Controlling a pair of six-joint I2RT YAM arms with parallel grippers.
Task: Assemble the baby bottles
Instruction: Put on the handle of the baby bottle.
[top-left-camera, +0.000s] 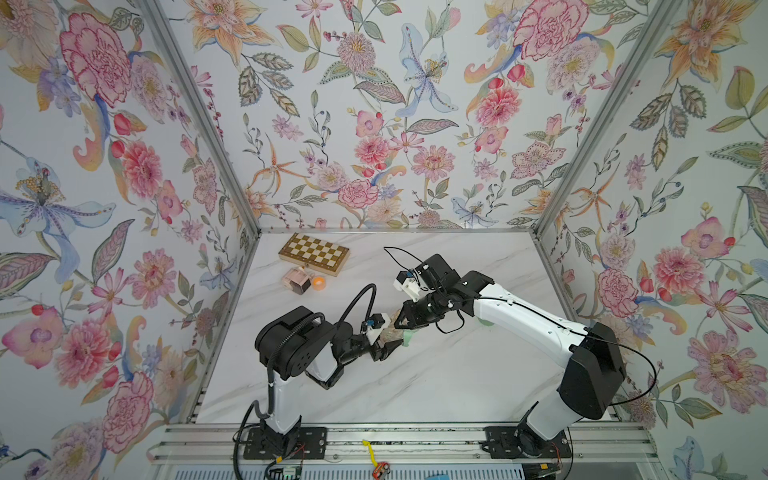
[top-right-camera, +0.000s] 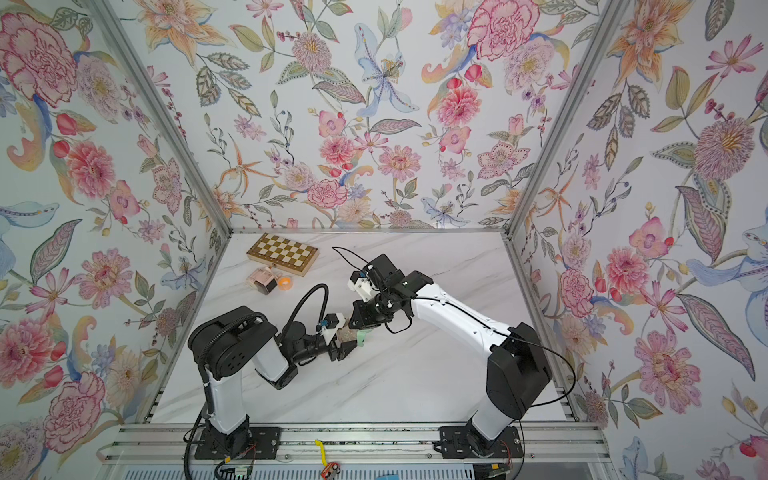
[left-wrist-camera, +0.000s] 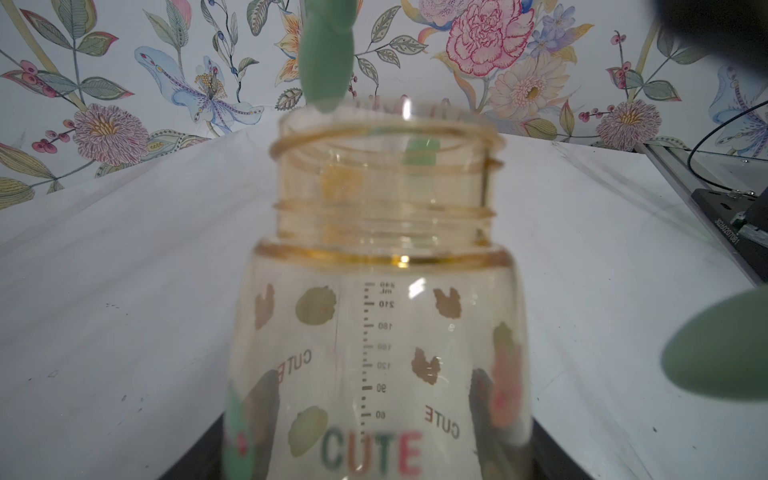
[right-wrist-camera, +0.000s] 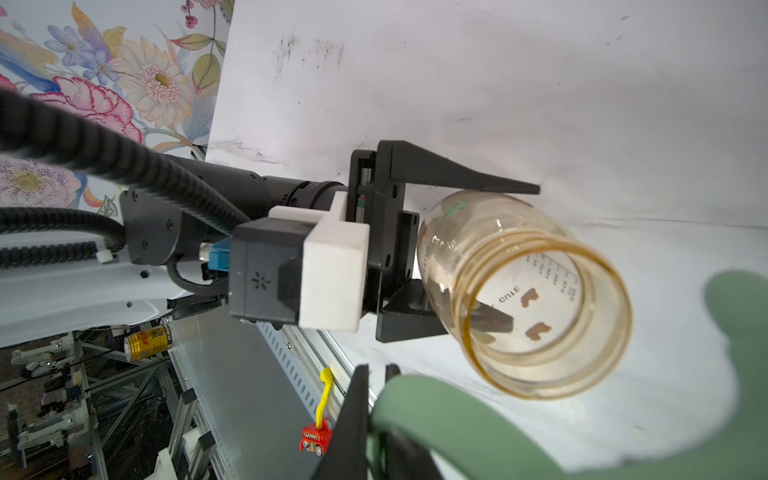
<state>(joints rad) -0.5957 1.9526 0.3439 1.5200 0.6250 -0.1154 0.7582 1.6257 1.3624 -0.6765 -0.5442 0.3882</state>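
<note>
over table (top-left-camera: 415, 382), arms reach inward; left tool (top-left-camera: 388, 340) grips bottle (right-wrist-camera: 519, 291), right tool (top-left-camera: 402, 323) ring (right-wrist-camera: 457, 415)

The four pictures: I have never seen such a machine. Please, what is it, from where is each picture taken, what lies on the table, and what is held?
It is a robot with two arms, each ending in a two-finger gripper. The two wide pictures come from one camera above, looking down at the table. The two close pictures come from small cameras on the arms' wrists. On the table lie a chessboard, a pink-brown cube bottle and an orange collar. The left gripper is shut on a clear amber bottle with an open neck. The right gripper is shut on a green ring, held near the bottle's mouth, not yet on its neck.
</note>
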